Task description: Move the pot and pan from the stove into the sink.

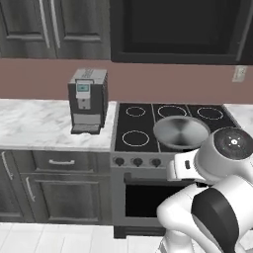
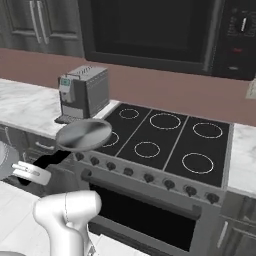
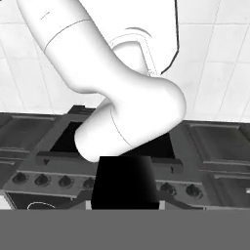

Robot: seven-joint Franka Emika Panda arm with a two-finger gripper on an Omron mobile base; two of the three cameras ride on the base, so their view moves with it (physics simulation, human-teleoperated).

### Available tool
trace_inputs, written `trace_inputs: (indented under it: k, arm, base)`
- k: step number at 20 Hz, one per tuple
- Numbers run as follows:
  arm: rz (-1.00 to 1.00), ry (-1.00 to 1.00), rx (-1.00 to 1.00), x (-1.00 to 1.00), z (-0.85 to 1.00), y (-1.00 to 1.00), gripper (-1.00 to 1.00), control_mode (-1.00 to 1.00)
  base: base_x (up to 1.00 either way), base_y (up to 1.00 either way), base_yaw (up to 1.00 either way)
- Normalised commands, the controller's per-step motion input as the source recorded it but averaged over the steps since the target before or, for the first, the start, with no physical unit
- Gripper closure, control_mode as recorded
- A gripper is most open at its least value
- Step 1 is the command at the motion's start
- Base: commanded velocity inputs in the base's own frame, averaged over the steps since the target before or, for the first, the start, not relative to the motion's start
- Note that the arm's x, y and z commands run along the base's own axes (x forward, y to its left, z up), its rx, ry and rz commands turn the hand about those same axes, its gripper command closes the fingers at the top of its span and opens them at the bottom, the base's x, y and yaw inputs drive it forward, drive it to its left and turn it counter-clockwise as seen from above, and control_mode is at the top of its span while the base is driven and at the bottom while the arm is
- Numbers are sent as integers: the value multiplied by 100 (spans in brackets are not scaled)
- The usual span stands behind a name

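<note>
The pan (image 1: 181, 132), a shiny silver skillet, hangs in the air above the front part of the black stove (image 1: 136, 123), clear of the glass. From the right base view the pan (image 2: 83, 134) floats over the front left corner of the stove (image 2: 170, 145). Its dark handle (image 2: 50, 160) runs down and left into my gripper (image 2: 36, 166), which is shut on it. A black block (image 3: 124, 183) at the bottom of the hand view looks like that handle seen end on. The pot and the sink are out of view.
A grey coffee machine (image 1: 88, 100) stands on the marble counter (image 1: 34, 123) left of the stove. Black knobs (image 1: 137, 161) line the steel front above the oven door. A dark microwave (image 2: 150, 30) hangs over the cooktop. Another strip of counter (image 2: 245, 150) lies to the right.
</note>
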Motion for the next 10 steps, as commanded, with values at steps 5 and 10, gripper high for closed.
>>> trace_inputs:
  k: [5, 10]
  arm:
    - [0, 0, 0, 0, 0, 0, 100, 100]
    - [0, 0, 0, 0, 0, 0, 100, 100]
  base:
    - [-14, 0, 50]
    - [-14, 0, 50]
